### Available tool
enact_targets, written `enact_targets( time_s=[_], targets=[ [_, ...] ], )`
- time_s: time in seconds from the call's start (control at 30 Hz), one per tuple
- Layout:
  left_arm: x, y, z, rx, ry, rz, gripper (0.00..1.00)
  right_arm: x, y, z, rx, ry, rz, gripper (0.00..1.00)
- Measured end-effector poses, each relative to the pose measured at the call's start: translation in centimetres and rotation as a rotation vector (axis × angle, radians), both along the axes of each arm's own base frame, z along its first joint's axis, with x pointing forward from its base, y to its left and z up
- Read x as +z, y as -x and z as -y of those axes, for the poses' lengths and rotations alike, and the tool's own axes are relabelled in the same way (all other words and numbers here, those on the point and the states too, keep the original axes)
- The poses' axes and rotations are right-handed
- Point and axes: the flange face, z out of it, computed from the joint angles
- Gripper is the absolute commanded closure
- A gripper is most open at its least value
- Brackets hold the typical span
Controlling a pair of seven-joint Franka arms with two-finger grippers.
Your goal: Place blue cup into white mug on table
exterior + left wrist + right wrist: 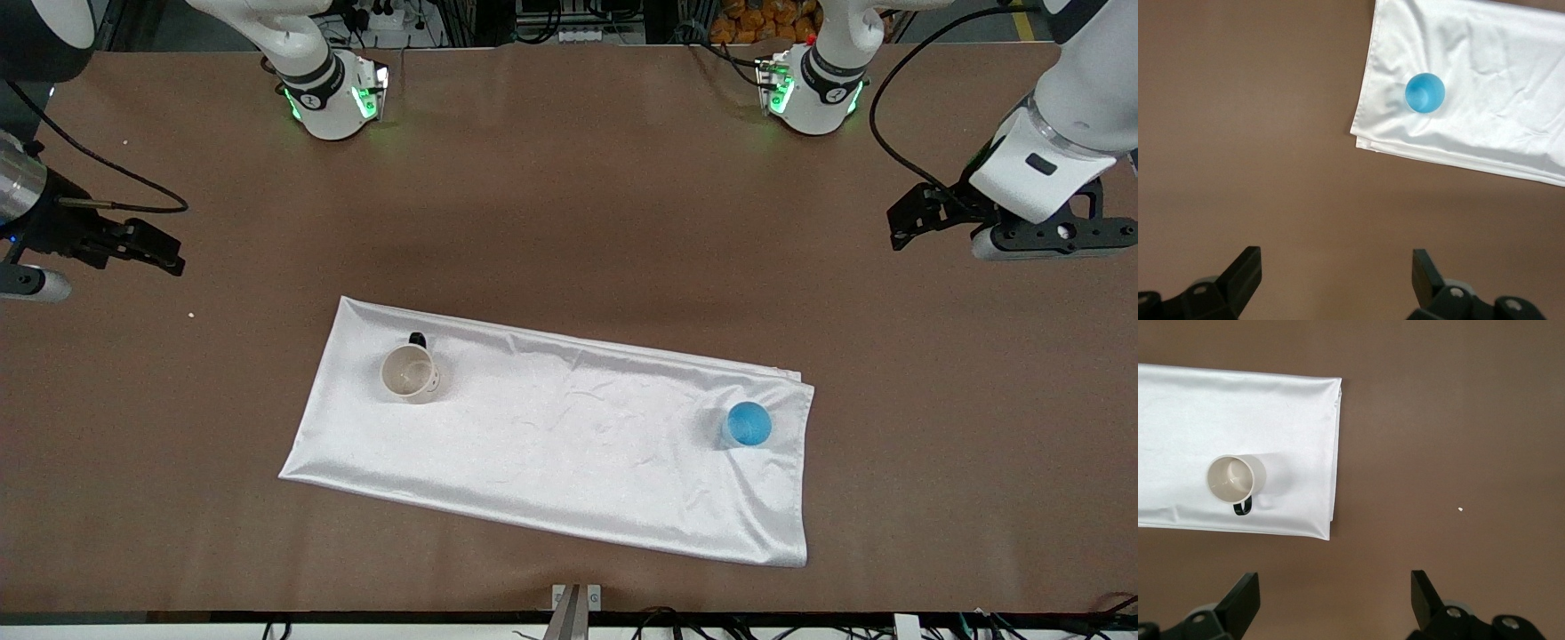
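Blue cup (748, 424) stands upright on white cloth (569, 427), toward left arm's end of table (569, 178); white mug (409, 372) upright at cloth's right-arm end, mouth up, ready to receive, well apart from cup; left gripper (1337, 273) hovers over bare table beside cloth, jaws spread wide, empty; right gripper (1335, 595) likewise over bare table, wide, empty; nothing grasped yet; left arm looks better placed to take cup.
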Motion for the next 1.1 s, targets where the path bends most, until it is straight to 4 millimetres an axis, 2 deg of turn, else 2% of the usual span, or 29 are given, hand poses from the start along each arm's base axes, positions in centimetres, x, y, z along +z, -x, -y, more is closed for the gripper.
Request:
enact_targets(
  time_s=[0.7,1.1],
  targets=[
    [0.0,0.0,0.2,-0.003,0.0,0.0,0.0,-0.3,0.1,0.0,0.003,0.001,-0.012,0.0],
    [-0.1,0.1,0.9,-0.016,0.0,-0.002,0.0,-2.7,0.0,-1.1,0.022,0.001,-0.026,0.0]
  ],
)
